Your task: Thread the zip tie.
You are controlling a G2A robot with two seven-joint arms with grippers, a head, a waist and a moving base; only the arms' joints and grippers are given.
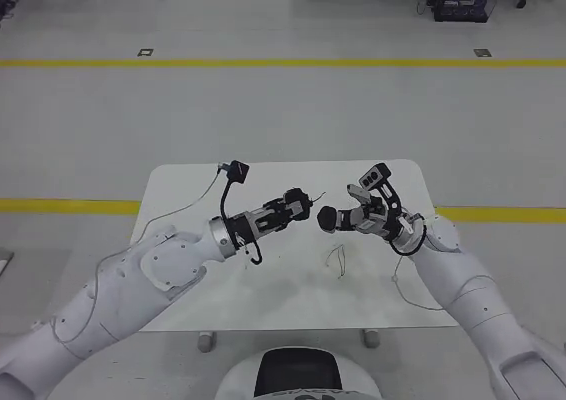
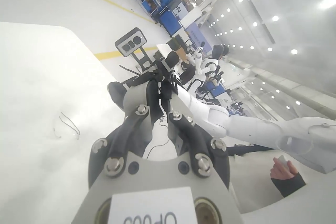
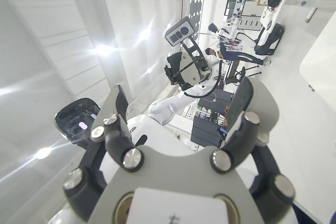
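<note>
Risk first. I am holding both arms up over the table [image 1: 178, 215], with the tips facing each other, near but apart. The tail I am feeding looks thin and floppy. If it is drooping or twisting while I am closing the gap, I am expecting it to miss the slot and skid off. I am also judging the grip shallow, so any push along the tie [image 1: 316, 196] may be sliding it back through the pads. If dropped, it is likely landing by the loose tie [image 2: 68, 121], which is lying on the table below and ahead of the left pincer [image 2: 157, 82], and mixing the two up becomes easy.

Left pincer: clenched, pads together on what I am taking for the tie, a thin dark strip sticking out past the tips toward the right pincer [image 3: 181, 88].

Right pincer: released, jaws spread wide, gripping nothing and touching nothing. I am judging there is nothing yet to thread into.
</note>
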